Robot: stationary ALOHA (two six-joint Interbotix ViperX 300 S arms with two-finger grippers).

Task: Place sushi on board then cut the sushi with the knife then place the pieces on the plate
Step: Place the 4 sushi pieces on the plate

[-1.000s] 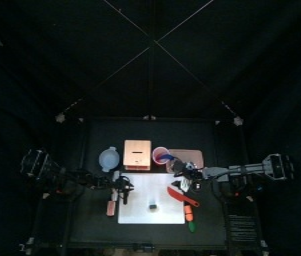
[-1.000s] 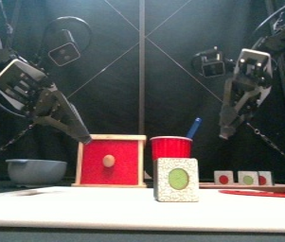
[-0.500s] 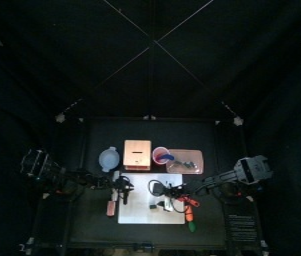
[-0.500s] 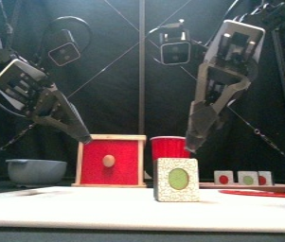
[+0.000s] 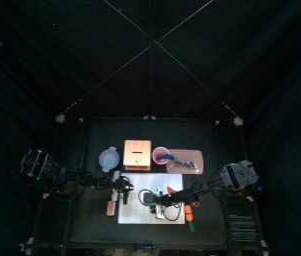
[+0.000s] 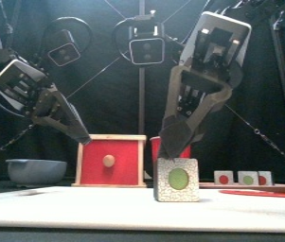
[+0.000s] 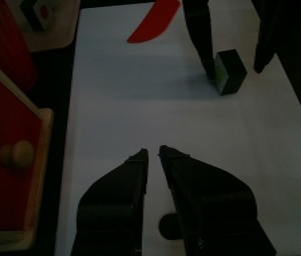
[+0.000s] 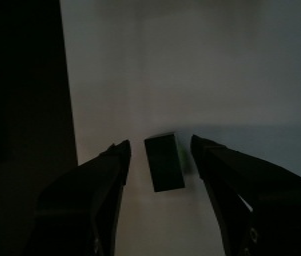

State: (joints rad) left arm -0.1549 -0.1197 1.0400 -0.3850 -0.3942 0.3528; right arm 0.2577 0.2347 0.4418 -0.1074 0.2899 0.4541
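One sushi piece (image 6: 175, 180), white-speckled with a green middle, stands on edge on the white cutting board (image 7: 139, 90). My right gripper (image 6: 172, 149) has reached in over the board and hangs just above the piece. In the right wrist view this gripper (image 8: 157, 148) is open, one jaw on each side of the dark block (image 8: 164, 163). A red toy knife (image 7: 153, 20) lies on the board beyond it. My left gripper (image 7: 157, 165) is part open and holds nothing, low over the board's left part (image 5: 123, 186).
The wooden box with a red drawer (image 6: 113, 161) stands behind the board, with the blue-grey bowl (image 6: 37, 170) to its left and the red cup (image 6: 168, 146) to its right. The pink tray (image 6: 265, 192) lies at the right, with more sushi pieces (image 6: 246, 177) on it.
My right arm has swung left from beside the board and come down over the sushi piece. The left arm has not moved.
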